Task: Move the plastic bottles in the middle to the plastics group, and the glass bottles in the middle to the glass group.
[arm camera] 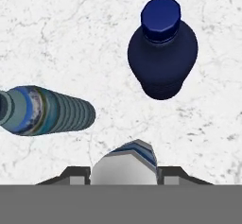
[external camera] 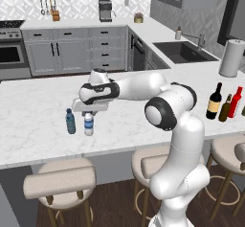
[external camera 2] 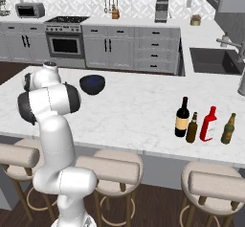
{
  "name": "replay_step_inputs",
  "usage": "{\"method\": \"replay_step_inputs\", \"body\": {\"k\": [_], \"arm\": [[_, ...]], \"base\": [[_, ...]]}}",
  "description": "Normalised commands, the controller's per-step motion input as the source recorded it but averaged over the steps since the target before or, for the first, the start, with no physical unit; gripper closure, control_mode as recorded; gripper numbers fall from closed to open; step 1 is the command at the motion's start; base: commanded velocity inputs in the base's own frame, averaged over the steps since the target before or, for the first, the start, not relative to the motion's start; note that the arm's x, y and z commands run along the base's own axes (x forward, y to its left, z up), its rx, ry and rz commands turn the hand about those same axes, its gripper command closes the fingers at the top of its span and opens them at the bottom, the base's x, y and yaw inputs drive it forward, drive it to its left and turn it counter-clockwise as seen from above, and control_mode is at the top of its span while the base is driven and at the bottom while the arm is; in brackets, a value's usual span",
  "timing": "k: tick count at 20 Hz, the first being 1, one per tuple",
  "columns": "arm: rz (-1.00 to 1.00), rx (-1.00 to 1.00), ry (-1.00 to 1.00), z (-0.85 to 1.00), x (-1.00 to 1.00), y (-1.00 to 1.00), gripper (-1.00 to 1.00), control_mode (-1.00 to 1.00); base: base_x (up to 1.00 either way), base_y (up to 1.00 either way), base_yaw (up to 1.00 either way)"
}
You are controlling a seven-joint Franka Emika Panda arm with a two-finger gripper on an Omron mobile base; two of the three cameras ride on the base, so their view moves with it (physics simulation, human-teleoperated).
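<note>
Claw (arm camera: 123, 173) is clamped on the water bottle (external camera: 88, 124), standing on the bench (external camera: 38, 111) just beside the teal bottle (external camera: 70, 121), navy bottle (arm camera: 162, 53) near. Risk: opening with the hand off-vertical could tip it into those neighbours. It's clear, white cap, bluish label. Wine bottle (external camera 2: 182, 117) and brown bottle (external camera 2: 192, 127) still wait beside the red bottle (external camera 2: 208, 123).

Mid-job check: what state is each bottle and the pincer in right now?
pincer: shut on the water bottle's top.
water bottle: upright, gripped, beside the teal bottle.
teal bottle: upright, free.
navy bottle: upright, capped, free.
wine bottle: upright, untouched.
brown bottle: upright, untouched.
red bottle: upright, free.
greenish bottle: upright, free.
</note>
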Motion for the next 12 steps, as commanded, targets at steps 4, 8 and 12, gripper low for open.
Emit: {"method": "replay_step_inputs", "body": {"k": [4,8,12], "arm": [[0.0,0.0,-0.09,-0.23,0.02,0.05,1.0,-1.0],[0.0,0.0,-0.07,-0.26,0.02,0.1,1.0,-1.0],[0.0,0.0,-0.06,-0.26,0.0,0.03,1.0,-1.0]], "base": [[0.0,0.0,0.0],[0.0,0.0,0.0],[0.0,0.0,0.0]]}}
